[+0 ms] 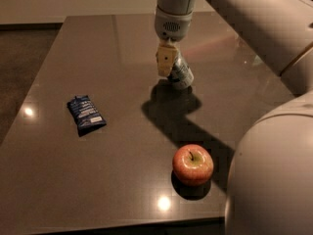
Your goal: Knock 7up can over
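The 7up can point(182, 74) is on the dark table point(112, 170) near the middle back. It leans over to the left, with its upper part hidden behind my gripper. My gripper point(166, 62) hangs straight down from the arm and touches the can's left upper side. Its tan pad faces the camera.
A red apple point(193, 164) stands near the table's front edge. A blue snack packet point(86, 114) lies flat at the left. My arm's large pale body point(274, 170) fills the right side and hides that part of the table.
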Controlling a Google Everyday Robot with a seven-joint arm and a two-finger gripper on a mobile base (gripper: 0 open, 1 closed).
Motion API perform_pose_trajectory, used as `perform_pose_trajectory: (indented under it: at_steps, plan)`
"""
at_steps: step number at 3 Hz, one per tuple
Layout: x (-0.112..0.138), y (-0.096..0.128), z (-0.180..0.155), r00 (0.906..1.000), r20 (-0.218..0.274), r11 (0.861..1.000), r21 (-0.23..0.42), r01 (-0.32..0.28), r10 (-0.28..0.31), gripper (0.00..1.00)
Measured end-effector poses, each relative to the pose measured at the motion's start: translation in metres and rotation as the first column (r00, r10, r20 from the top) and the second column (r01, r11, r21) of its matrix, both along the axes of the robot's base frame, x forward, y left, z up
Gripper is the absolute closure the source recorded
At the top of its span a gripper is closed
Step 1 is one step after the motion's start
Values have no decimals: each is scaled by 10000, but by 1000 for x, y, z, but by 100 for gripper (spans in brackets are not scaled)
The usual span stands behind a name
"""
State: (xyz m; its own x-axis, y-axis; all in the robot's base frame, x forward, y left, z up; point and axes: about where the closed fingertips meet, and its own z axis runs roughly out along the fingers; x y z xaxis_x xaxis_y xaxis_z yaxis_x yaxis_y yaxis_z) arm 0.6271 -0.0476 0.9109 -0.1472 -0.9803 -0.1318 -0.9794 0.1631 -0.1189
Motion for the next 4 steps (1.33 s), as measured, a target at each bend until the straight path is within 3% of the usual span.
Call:
perform_pose_trajectory:
  at_steps: [2, 3, 4]
  plan:
    - [1, 7, -19, 9995, -172, 9990, -352, -263, 257, 19]
    - [2, 11, -27, 9995, -173, 9994, -204, -282, 278, 0]
    - [2, 11, -27, 9995, -172, 9994, -203, -282, 278, 0]
